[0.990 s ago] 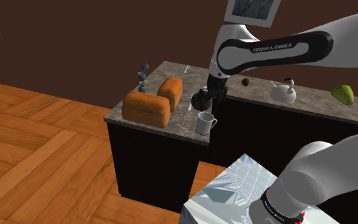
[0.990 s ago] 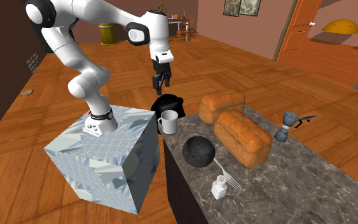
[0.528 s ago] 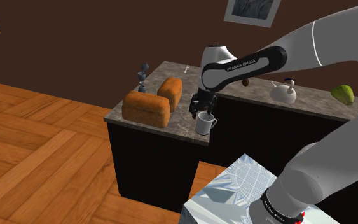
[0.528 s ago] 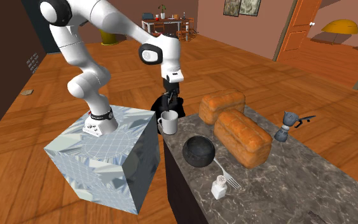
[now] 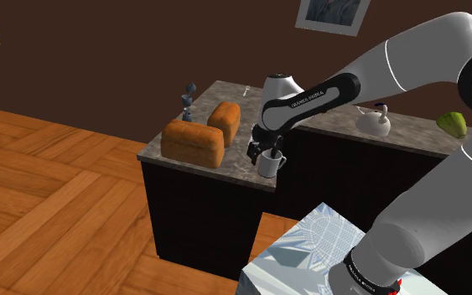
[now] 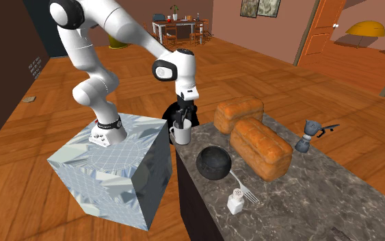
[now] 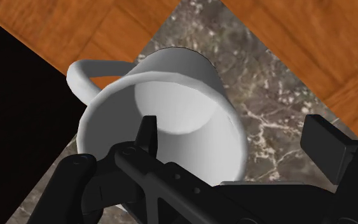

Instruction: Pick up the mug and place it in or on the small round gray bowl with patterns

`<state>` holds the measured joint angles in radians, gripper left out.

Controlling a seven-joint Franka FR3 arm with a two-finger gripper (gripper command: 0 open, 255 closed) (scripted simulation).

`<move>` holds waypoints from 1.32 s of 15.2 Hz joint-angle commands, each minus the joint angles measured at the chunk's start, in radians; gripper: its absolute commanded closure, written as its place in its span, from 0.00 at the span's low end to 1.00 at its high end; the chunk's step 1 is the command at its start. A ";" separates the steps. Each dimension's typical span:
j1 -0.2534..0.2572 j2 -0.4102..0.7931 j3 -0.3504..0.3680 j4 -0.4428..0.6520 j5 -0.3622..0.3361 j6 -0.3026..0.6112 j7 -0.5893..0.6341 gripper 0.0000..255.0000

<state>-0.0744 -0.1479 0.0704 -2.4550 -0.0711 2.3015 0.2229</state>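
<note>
Hand has dropped from above the bench right down onto the mug over the last second. The arm is folded lower and the wrist now sits just over the rim.

The white mug hasn't moved. It's upright at the bench corner nearest the stand, handle toward the edge.

In the wrist view the hand is spread and straddling the mug. One finger is inside the cup and the other is outside the wall, with a visible gap on the outer side. It isn't pinched yet.

So I'd say approach is done and we're at pre-grasp. Next call is to close on the wall, then lift.

Target is the dark round bowl, near the mug along the same bench edge and beside the nearer bread loaf. Short carry.

Risk: a wall pinch is off-centre, so the mug may tilt on lift.
</note>
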 commanded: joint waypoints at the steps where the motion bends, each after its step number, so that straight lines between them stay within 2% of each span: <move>1: 0.000 0.010 0.000 -0.006 -0.002 0.016 0.002 0.00; 8: 0.000 0.010 0.000 -0.006 -0.002 0.016 0.002 0.00; 9: 0.000 0.010 0.000 -0.006 -0.002 0.016 0.002 1.00; 18: 0.000 0.010 0.000 -0.006 -0.002 0.016 0.002 1.00; 20: 0.001 -0.008 0.000 0.006 0.002 -0.013 -0.001 1.00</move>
<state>-0.0736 -0.1499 0.0713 -2.4537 -0.0704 2.2986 0.2238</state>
